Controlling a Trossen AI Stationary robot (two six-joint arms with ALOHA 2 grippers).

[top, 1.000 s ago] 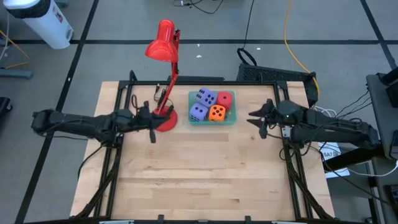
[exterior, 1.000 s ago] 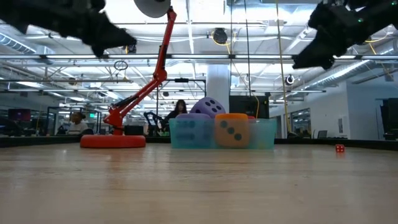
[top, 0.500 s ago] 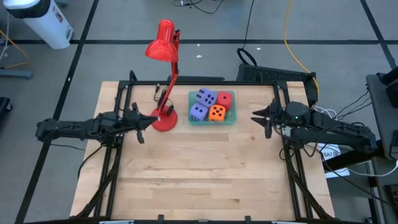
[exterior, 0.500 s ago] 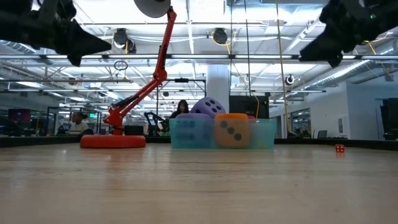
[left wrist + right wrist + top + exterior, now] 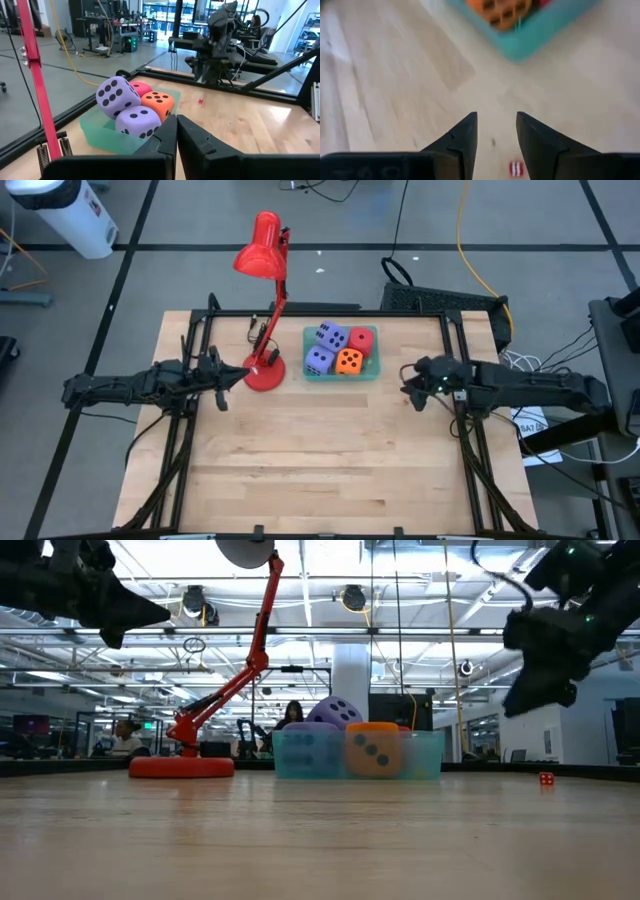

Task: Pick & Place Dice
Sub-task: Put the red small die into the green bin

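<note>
"So where do the dice stand right now?"

"All four sit in the teal tray (image 5: 341,376) near the table's (image 5: 320,470) far edge, just beside the red lamp's base (image 5: 266,373). Two purple dice (image 5: 325,346), an orange die (image 5: 349,361) and a red die (image 5: 362,340) behind it, packed touching one another."

"And the arms?"

"Left gripper (image 5: 221,372) hovers near the left edge, beside the lamp base, its fingers pressed together with nothing in them. I'd say it's simply waiting out of the way."

"The right one?"

"Right gripper (image 5: 410,388) hangs over the table toward the right edge, fingers (image 5: 461,138) partly spread and empty. A tiny red cube (image 5: 516,169) lies on the wood just under them, well apart from the tray. My guess is it's lining up on that little piece, which would explain the narrow gap."
</note>
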